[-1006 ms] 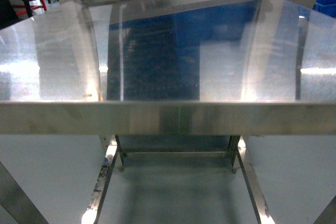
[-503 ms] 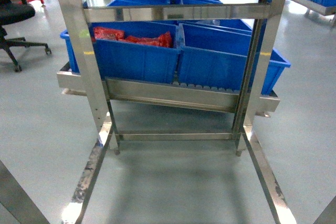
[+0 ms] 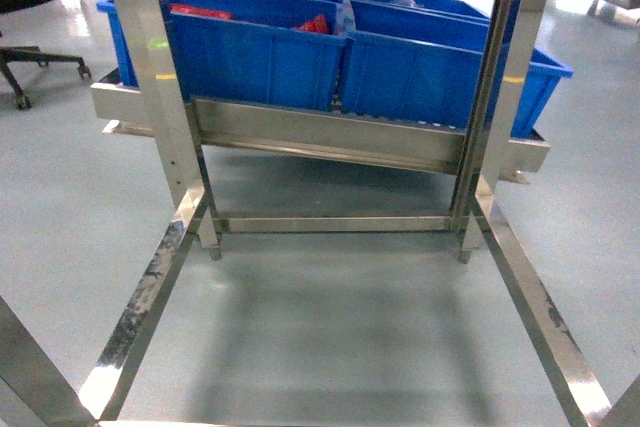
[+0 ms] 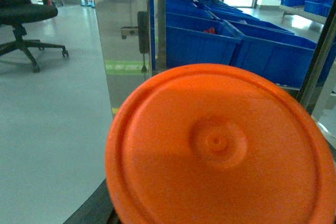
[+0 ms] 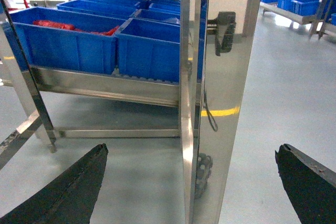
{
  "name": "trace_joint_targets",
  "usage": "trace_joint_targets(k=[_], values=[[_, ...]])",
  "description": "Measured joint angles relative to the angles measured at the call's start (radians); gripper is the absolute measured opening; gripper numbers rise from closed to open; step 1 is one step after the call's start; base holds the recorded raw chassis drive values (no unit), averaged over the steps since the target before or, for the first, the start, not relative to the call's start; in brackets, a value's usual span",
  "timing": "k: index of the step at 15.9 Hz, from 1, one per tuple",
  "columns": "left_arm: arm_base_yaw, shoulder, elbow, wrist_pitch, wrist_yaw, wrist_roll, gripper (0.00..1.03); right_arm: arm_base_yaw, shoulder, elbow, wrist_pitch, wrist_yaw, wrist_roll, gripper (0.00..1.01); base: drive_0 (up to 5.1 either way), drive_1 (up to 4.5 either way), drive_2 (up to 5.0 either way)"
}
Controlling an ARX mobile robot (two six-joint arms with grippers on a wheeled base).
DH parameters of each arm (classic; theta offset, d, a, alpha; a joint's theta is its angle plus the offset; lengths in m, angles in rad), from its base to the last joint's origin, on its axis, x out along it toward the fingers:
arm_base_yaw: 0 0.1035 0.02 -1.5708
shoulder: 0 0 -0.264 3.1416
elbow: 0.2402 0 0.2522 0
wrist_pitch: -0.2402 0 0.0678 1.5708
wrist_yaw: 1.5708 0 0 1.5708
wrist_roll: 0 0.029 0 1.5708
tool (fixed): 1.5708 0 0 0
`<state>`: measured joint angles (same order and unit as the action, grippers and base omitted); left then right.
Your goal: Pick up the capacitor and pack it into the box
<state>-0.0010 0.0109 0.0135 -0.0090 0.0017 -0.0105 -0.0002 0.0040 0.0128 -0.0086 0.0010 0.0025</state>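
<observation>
Blue plastic bins sit side by side on a low shelf of the stainless steel rack, red packets lying in the left ones. Neither pink box nor capacitor shows in any view. Right gripper has its black jaws spread wide before a rack post. Left wrist view is filled by a round orange plastic disc; the left jaws stand partly open, most likely gripping it.

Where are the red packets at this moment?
In the head view the red packets lie in the left front blue bin on the steel rack, upper left. The right wrist view shows them in that bin too.
</observation>
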Motion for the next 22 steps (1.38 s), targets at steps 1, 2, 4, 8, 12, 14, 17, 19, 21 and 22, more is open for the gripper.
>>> trace_joint_targets(k=[1,2,4,8,12,14,17,19,21,22], values=[[0.0,0.0,0.0,0.001,-0.004,0.0,0.44,0.0,0.0,0.0,0.002,0.0,0.0,0.98,0.0,0.0,0.0],[0.0,0.0,0.0,0.001,-0.002,0.0,0.44,0.0,0.0,0.0,0.003,-0.001,0.0,0.98,0.0,0.0,0.0],[0.0,0.0,0.0,0.002,-0.002,0.0,0.44,0.0,0.0,0.0,0.002,-0.001,0.0,0.98,0.0,0.0,0.0],[0.0,0.0,0.0,0.002,-0.002,0.0,0.44,0.0,0.0,0.0,0.003,-0.001,0.0,0.98,0.0,0.0,0.0],[0.0,0.0,0.0,0.002,-0.002,0.0,0.44,0.0,0.0,0.0,0.005,0.0,0.0,0.98,0.0,0.0,0.0],[0.0,0.0,0.0,0.002,-0.002,0.0,0.44,0.0,0.0,0.0,0.004,0.0,0.0,0.98,0.0,0.0,0.0],[0.0,0.0,0.0,0.002,-0.002,0.0,0.44,0.0,0.0,0.0,0.003,-0.001,0.0,0.98,0.0,0.0,0.0],[0.0,0.0,0.0,0.002,-0.002,0.0,0.44,0.0,0.0,0.0,0.004,-0.001,0.0,0.98,0.0,0.0,0.0],[0.0,0.0,0.0,0.002,-0.002,0.0,0.44,0.0,0.0,0.0,0.002,-0.001,0.0,0.98,-2.4,1.32,1.3],[0.0,0.0,0.0,0.002,-0.001,0.0,0.44,0.0,0.0,0.0,0.008,-0.001,0.0,0.98,-4.8,2.63,2.6]])
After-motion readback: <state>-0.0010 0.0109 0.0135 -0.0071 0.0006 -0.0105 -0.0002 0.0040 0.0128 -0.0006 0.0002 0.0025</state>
